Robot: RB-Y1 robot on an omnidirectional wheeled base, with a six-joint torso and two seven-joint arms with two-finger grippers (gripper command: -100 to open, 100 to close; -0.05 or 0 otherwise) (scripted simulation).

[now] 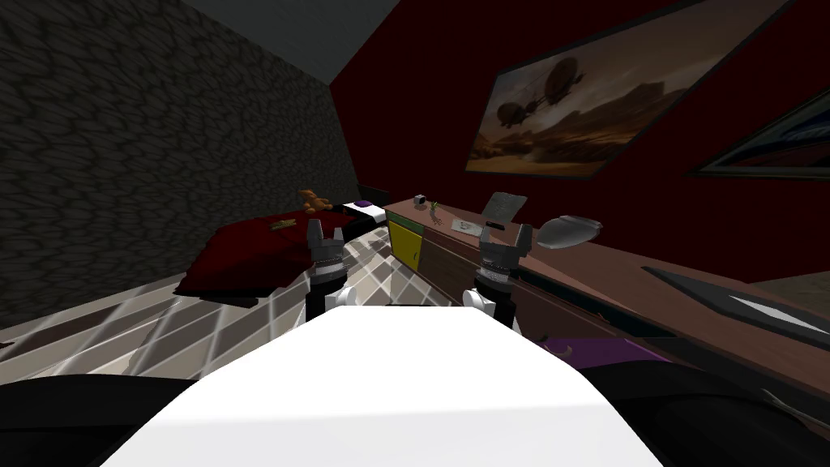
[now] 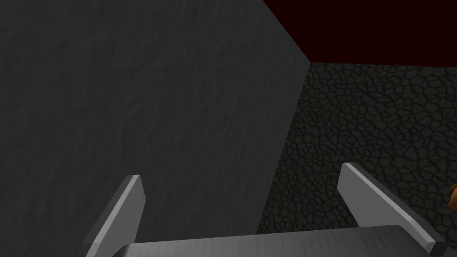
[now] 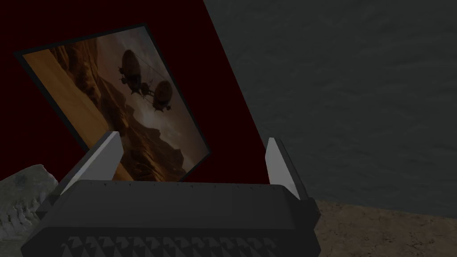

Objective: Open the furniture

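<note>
Left gripper and right gripper raised side by side, fingers spread wide, holding nothing: ready posture, no contact. Long cabinet runs along right wall; yellow door at far end. Approach probably required before grasp.

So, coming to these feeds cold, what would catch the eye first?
The big framed painting of airships on the dark red wall, ahead to the right. Below it runs a long brown cabinet whose yellow door stands out at the far end. The left gripper and right gripper are raised in front of me, fingers open, holding nothing.
</note>
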